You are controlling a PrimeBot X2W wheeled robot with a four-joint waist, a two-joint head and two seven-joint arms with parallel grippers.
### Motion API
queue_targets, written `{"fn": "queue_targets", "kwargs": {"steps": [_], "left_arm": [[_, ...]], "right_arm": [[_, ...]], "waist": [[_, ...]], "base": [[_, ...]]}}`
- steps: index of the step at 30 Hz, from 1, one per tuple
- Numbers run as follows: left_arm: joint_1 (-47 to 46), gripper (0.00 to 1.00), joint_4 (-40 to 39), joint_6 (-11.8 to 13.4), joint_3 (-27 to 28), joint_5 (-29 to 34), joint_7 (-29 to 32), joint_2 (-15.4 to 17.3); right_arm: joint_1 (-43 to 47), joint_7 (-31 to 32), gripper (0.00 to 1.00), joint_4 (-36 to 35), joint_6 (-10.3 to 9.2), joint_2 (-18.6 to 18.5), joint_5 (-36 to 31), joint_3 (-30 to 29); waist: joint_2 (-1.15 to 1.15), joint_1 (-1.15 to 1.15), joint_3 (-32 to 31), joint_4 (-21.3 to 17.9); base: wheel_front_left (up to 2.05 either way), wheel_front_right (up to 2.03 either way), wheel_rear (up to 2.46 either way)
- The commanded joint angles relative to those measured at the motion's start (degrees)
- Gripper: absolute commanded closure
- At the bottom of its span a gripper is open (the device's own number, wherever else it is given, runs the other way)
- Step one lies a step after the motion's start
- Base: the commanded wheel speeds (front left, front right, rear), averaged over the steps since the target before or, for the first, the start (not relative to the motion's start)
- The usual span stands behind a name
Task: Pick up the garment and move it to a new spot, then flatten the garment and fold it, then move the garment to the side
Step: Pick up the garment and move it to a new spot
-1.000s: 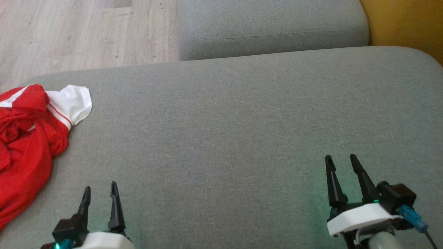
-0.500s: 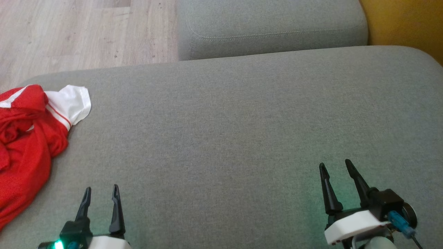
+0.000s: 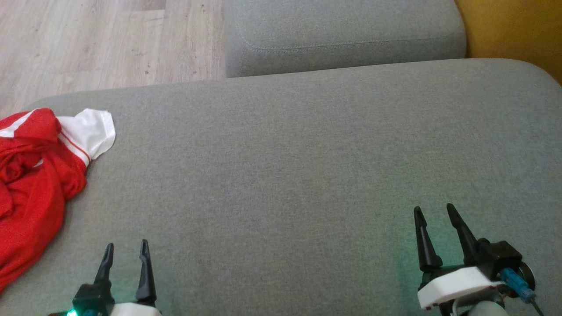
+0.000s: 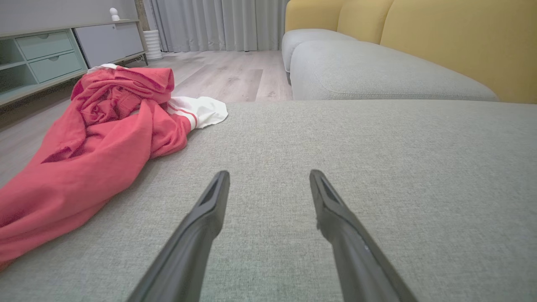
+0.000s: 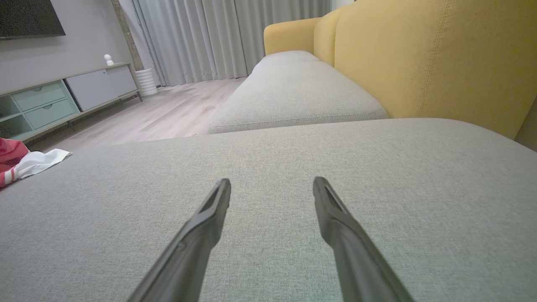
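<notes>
The garment point(image 3: 30, 184) is a crumpled red shirt with a white, red-striped sleeve. It lies at the left edge of the grey sofa cushion point(image 3: 285, 166). In the left wrist view the garment point(image 4: 96, 138) is heaped ahead and to the left of the fingers. In the right wrist view only its white sleeve tip and a bit of red point(image 5: 29, 164) show at the far left. My left gripper point(image 3: 125, 245) hovers open low over the cushion, to the right of the garment and apart from it. My right gripper point(image 3: 434, 210) is open and empty over the cushion's right part.
A second grey cushion point(image 3: 342, 35) lies behind the first. The sofa's yellow back point(image 3: 513, 30) rises at the right. Wooden floor point(image 3: 88, 44) lies beyond the cushion's far left edge. A low cabinet with drawers point(image 4: 50, 58) and grey curtains point(image 5: 218, 37) stand across the room.
Both grippers have drawn back a little toward the bottom of the head view, still open. The garment has not moved.
</notes>
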Motion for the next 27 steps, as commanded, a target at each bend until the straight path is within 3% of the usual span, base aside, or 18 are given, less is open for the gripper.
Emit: {"fn": "queue_targets", "kwargs": {"steps": [1,8,21,27], "left_arm": [[-1.6,0.0,-1.2,-0.1,2.4,-0.3,-0.6,0.4],[-2.1,0.0,-0.8,-0.7,2.3,-0.1,-0.6,0.2],[-0.4,0.0,-0.3,-0.9,2.5,0.5,-0.6,1.1],[1.7,0.0,-0.6,-1.0,3.8,-0.4,-0.6,1.6]], "right_arm": [[-1.8,-0.6,0.0,-1.5,0.44,-0.6,0.3,1.2],[-1.2,-0.6,0.0,-1.6,0.44,-0.8,-0.3,0.8],[-0.7,-0.6,0.0,-1.1,0.44,-0.5,0.0,4.3],[-2.2,-0.6,0.0,-0.2,0.44,-0.4,0.5,7.6]], "waist": [[0.0,0.0,0.0,0.0],[0.0,0.0,-0.2,1.8],[0.0,0.0,-2.2,18.7],[0.0,0.0,-2.3,21.8]], "base": [[0.0,0.0,0.0],[0.0,0.0,0.0],[0.0,0.0,0.0],[0.0,0.0,0.0]]}}
